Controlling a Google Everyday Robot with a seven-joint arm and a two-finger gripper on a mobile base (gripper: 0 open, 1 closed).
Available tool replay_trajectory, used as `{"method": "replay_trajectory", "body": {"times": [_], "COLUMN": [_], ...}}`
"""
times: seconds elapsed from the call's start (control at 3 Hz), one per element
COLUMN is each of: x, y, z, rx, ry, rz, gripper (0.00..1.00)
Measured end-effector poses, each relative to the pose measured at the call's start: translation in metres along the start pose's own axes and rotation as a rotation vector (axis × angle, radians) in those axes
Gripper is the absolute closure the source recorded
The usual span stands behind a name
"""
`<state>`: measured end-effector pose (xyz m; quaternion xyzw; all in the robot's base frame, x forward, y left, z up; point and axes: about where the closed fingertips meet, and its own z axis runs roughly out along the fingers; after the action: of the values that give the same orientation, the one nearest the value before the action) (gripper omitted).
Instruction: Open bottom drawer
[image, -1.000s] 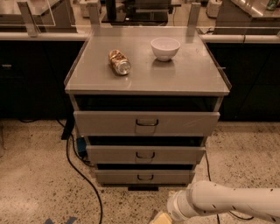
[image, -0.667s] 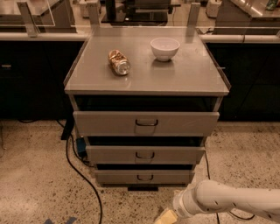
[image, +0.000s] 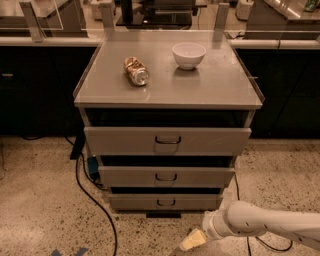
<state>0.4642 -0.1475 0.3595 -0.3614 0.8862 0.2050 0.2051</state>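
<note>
The bottom drawer (image: 165, 201) is the narrowest grey front at the foot of the metal cabinet, with a small dark loop handle (image: 166, 202) at its centre. It stands pushed in, like the two drawers above it. My white arm (image: 265, 225) reaches in from the lower right. The gripper (image: 187, 243) is at the bottom edge of the view, low over the floor, below and a little right of the bottom drawer's handle and apart from it.
A crushed can (image: 136, 71) and a white bowl (image: 188, 54) lie on the cabinet top (image: 220, 85). A black cable (image: 95, 200) runs over the speckled floor left of the cabinet. Dark counters stand behind on both sides.
The arm and gripper have shifted slightly to the right and up at the bottom of the view. The drawers have not moved.
</note>
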Motion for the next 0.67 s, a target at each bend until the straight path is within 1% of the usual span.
{"method": "replay_trajectory", "body": {"times": [0.33, 0.67], "x": [-0.001, -0.007], "y": [0.0, -0.031], "z": [0.001, 0.001], "rx": [-0.003, 0.072], "ry": [-0.017, -0.066], "rz": [-0.02, -0.149], "gripper": [0.0, 0.0]}}
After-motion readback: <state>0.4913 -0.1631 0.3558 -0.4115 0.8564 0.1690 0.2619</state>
